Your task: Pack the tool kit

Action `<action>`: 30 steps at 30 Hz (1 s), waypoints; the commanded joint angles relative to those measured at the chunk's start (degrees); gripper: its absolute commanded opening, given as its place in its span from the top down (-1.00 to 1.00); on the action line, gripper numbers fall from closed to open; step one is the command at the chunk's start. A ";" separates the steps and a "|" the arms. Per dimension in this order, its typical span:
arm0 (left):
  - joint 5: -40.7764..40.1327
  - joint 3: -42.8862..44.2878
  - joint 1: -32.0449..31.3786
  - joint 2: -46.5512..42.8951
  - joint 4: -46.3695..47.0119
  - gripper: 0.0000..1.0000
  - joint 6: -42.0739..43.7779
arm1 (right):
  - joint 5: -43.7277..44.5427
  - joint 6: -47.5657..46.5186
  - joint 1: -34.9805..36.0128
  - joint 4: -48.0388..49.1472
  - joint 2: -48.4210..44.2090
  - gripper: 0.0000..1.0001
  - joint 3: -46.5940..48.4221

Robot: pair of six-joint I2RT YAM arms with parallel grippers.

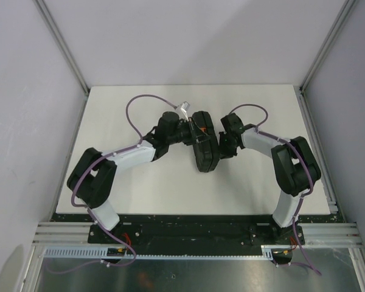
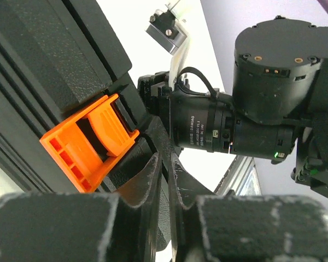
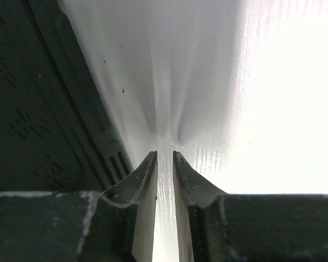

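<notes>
The black tool kit case [image 1: 205,149] lies closed in the middle of the table between my two grippers. Its orange latch [image 2: 90,139] stands out from the case edge [image 2: 44,49], close up and to the left of my left gripper [image 2: 168,158]. That gripper [image 1: 193,135] is shut with nothing between its jaws, against the case's left side by the latch [image 1: 202,129]. My right gripper [image 3: 164,155] is shut and empty, tips just above the bare table, with the case wall [image 3: 33,109] on its left. In the top view it [image 1: 221,146] is at the case's right side. No hand tools show.
A small silver metal piece [image 1: 185,109] with a white strip is on my left wrist, at the end of the purple cable. The right arm's wrist camera [image 2: 208,128] is close across the case. Frame posts stand at the table's back corners.
</notes>
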 commanded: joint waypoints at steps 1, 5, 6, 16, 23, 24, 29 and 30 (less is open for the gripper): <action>-4.27 -3.52 -0.27 -1.30 -7.42 0.70 3.52 | 8.96 -0.29 3.05 -3.73 -3.51 0.53 2.62; -7.15 -6.00 -0.25 -4.39 -7.74 0.67 3.27 | 11.25 0.36 5.02 -3.05 -4.12 0.50 3.61; -7.88 -6.58 -0.22 -5.23 -7.97 0.67 3.29 | 11.44 0.52 5.20 -2.97 -4.12 0.50 3.82; -9.47 -7.85 -0.20 -8.04 -9.31 0.64 3.81 | 12.02 0.67 5.41 -3.20 -2.80 0.47 5.77; -6.12 -7.55 -0.41 -7.49 -6.21 0.70 4.75 | 12.47 0.79 6.03 -2.88 -4.60 0.47 6.39; -5.82 -7.88 -0.51 -7.87 -5.00 0.72 4.99 | 12.27 0.73 6.19 -2.53 -5.06 0.47 6.40; -4.65 -8.23 -1.23 -9.01 -1.35 0.75 6.56 | 11.14 0.36 6.88 -0.99 -6.83 0.47 6.40; -4.25 -8.27 -1.37 -8.86 -0.73 0.75 6.73 | 10.90 0.17 7.09 -0.71 -7.10 0.47 6.40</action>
